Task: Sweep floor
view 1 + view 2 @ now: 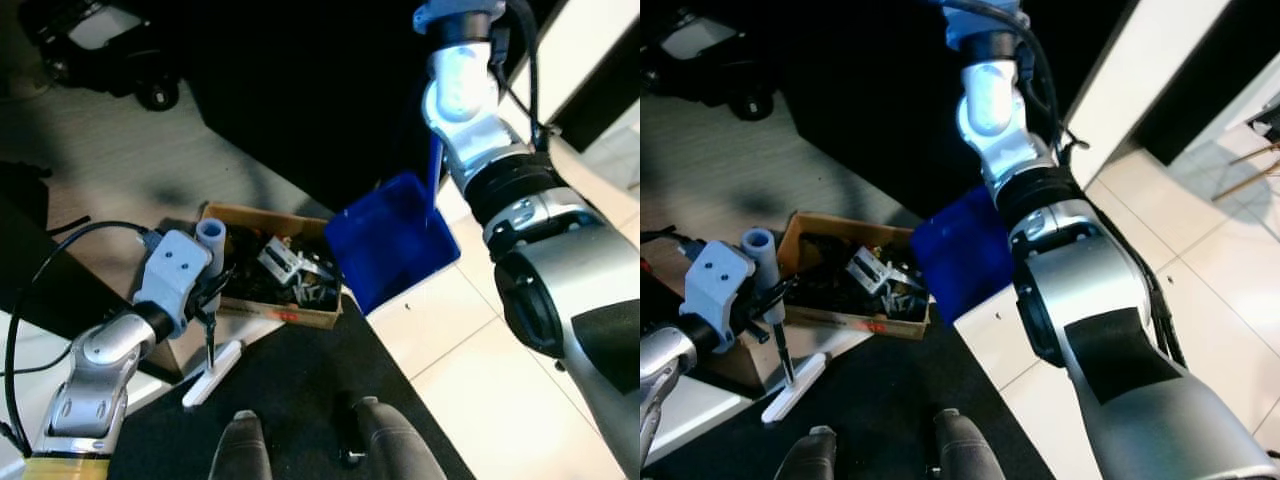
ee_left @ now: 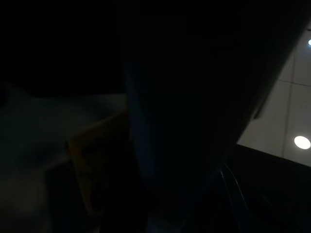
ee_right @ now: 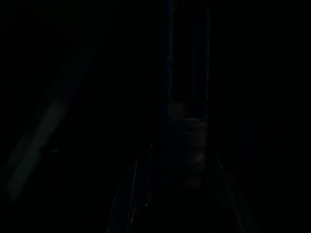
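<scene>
The blue dustpan (image 1: 392, 240) hung tilted above the floor, beside the cardboard box (image 1: 270, 265), its thin handle running up to the raised right arm; the right claw itself was hidden, so I cannot tell its state. The left claw (image 1: 207, 300) was lower than the right, clamped on a thin black stick going down to a white broom head (image 1: 212, 373) on the dark mat (image 1: 290, 400). The floor (image 1: 470, 350) was pale tiles. Both wrist views were very dark; perhaps the box showed faintly.

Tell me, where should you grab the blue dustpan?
By its thin upright handle, probably from above. The blue dustpan hangs open and tilted beside the cardboard box, and its wide pan looks too broad for two fingers.
</scene>
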Available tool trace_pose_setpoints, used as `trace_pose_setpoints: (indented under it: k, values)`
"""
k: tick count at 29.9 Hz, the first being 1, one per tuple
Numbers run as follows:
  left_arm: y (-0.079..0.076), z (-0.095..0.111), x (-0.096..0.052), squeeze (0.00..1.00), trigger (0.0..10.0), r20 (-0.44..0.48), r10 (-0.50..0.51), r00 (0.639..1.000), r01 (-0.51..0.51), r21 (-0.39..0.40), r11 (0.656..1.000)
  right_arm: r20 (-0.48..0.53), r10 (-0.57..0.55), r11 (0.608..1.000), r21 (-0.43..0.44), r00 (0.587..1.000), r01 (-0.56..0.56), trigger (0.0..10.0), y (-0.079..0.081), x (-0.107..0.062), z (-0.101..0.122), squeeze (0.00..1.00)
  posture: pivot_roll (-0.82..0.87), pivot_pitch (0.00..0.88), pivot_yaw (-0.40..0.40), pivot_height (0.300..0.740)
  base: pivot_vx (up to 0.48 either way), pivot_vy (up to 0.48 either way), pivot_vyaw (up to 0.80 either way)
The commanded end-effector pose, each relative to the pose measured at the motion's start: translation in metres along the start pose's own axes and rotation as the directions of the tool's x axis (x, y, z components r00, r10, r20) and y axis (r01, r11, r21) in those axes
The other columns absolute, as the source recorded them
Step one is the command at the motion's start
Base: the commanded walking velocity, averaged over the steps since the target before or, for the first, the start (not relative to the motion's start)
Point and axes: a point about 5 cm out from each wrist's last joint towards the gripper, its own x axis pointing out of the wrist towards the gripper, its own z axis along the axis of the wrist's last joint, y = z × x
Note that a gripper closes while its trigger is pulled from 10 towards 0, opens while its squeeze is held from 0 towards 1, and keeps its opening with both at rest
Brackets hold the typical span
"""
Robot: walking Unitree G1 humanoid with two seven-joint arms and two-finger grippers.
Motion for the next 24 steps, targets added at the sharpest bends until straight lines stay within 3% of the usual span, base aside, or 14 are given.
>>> trace_pose_setpoints:
  k: [1, 2, 4, 9, 12, 13, 14, 15, 18, 19, 20, 21, 22, 24]
  values:
    - [-0.001, -0.006, -0.002, 0.00, 10.0, -0.029, 0.013, 0.999, -0.013, 0.002, 1.000, 0.031, 0.015, 1.000, -0.017, 0.999, -0.015, 10.0, -0.012, 0.010, 0.010, 0.00, 0.00, 0.138, -0.096, 0.740, 0.000, 0.000, 0.00]
    - [0.000, -0.008, 0.000, 0.00, 10.0, -0.041, 0.024, 0.999, -0.025, -0.010, 1.000, -0.034, 0.029, 0.997, -0.068, 0.999, -0.031, 10.0, -0.044, 0.008, 0.000, 0.00, 0.00, 0.137, -0.089, 0.740, 0.000, 0.000, 0.00]
    - [0.001, -0.010, 0.000, 0.00, 10.0, -0.048, 0.030, 0.998, -0.031, -0.024, 0.999, -0.109, 0.023, 0.998, -0.063, 0.994, -0.030, 10.0, -0.070, 0.002, -0.010, 0.00, -0.01, 0.137, -0.086, 0.740, 0.000, 0.000, 0.00]
    - [0.001, -0.014, -0.001, 0.00, 10.0, -0.068, 0.032, 0.997, -0.035, -0.034, 0.999, -0.218, 0.026, 1.000, -0.008, 0.976, -0.028, 10.0, -0.092, -0.016, -0.028, 0.00, -0.01, 0.136, -0.078, 0.740, 0.000, 0.000, 0.00]
    - [0.000, -0.020, -0.002, 0.00, 10.0, -0.103, 0.020, 0.994, -0.025, -0.048, 0.999, -0.381, -0.015, 0.993, 0.101, 0.924, 0.058, 10.0, -0.115, -0.049, -0.057, 0.00, -0.01, 0.135, -0.069, 0.740, 0.000, 0.000, 0.00]
    - [0.000, -0.022, -0.001, 0.00, 10.0, -0.112, 0.014, 0.994, -0.019, -0.047, 0.999, -0.439, -0.037, 0.990, 0.106, 0.898, 0.092, 10.0, -0.123, -0.064, -0.067, 0.00, -0.01, 0.136, -0.063, 0.740, 0.000, 0.000, 0.00]
    - [0.000, -0.022, -0.001, 0.00, 10.0, -0.112, 0.014, 0.994, -0.019, -0.047, 0.999, -0.439, -0.037, 0.990, 0.106, 0.898, 0.092, 10.0, -0.123, -0.064, -0.067, 0.00, -0.01, 0.136, -0.063, 0.740, 0.000, 0.000, 0.00]
    - [-0.001, -0.024, -0.001, 0.00, 10.0, -0.122, 0.019, 0.992, -0.027, -0.059, 0.998, -0.498, -0.070, 0.989, 0.080, 0.864, 0.126, 10.0, -0.131, -0.083, -0.079, 0.00, -0.01, 0.135, -0.062, 0.740, 0.000, 0.000, 0.00]
    - [-0.001, -0.025, 0.000, 0.00, 10.0, -0.125, 0.028, 0.992, -0.038, -0.076, 0.996, -0.534, -0.099, 0.988, 0.049, 0.840, 0.147, 10.0, -0.138, -0.100, -0.086, 0.00, -0.01, 0.133, -0.056, 0.740, 0.000, 0.000, 0.00]
    - [-0.002, -0.027, 0.001, 0.00, 10.0, -0.129, 0.042, 0.991, -0.057, -0.113, 0.992, -0.572, -0.130, 0.986, 0.010, 0.810, 0.165, 10.0, -0.144, -0.120, -0.095, 0.00, -0.01, 0.129, -0.052, 0.740, 0.000, 0.000, 0.00]
    - [-0.002, -0.027, 0.001, 0.00, 10.0, -0.129, 0.042, 0.991, -0.057, -0.113, 0.992, -0.572, -0.130, 0.986, 0.010, 0.810, 0.165, 10.0, -0.144, -0.120, -0.095, 0.00, -0.01, 0.129, -0.052, 0.740, 0.000, 0.000, 0.00]
    - [-0.005, -0.033, 0.003, 0.00, 10.0, -0.131, 0.085, 0.988, -0.113, -0.227, 0.967, -0.631, -0.161, 0.984, -0.040, 0.759, 0.176, 10.0, -0.153, -0.156, -0.106, 0.00, 0.00, 0.121, -0.044, 0.740, 0.000, 0.000, 0.00]
    - [-0.007, -0.036, 0.003, 0.00, 10.0, -0.133, 0.103, 0.986, -0.137, -0.274, 0.952, -0.653, -0.170, 0.981, -0.045, 0.738, 0.186, 10.0, -0.155, -0.169, -0.109, 0.00, 0.00, 0.120, -0.044, 0.740, 0.000, 0.000, 0.00]
    - [-0.007, -0.039, 0.003, 0.00, 10.0, -0.139, 0.123, 0.983, -0.161, -0.304, 0.939, -0.668, -0.170, 0.980, -0.036, 0.724, 0.197, 10.0, -0.157, -0.178, -0.112, 0.00, 0.00, 0.119, -0.043, 0.740, 0.000, 0.000, 0.00]
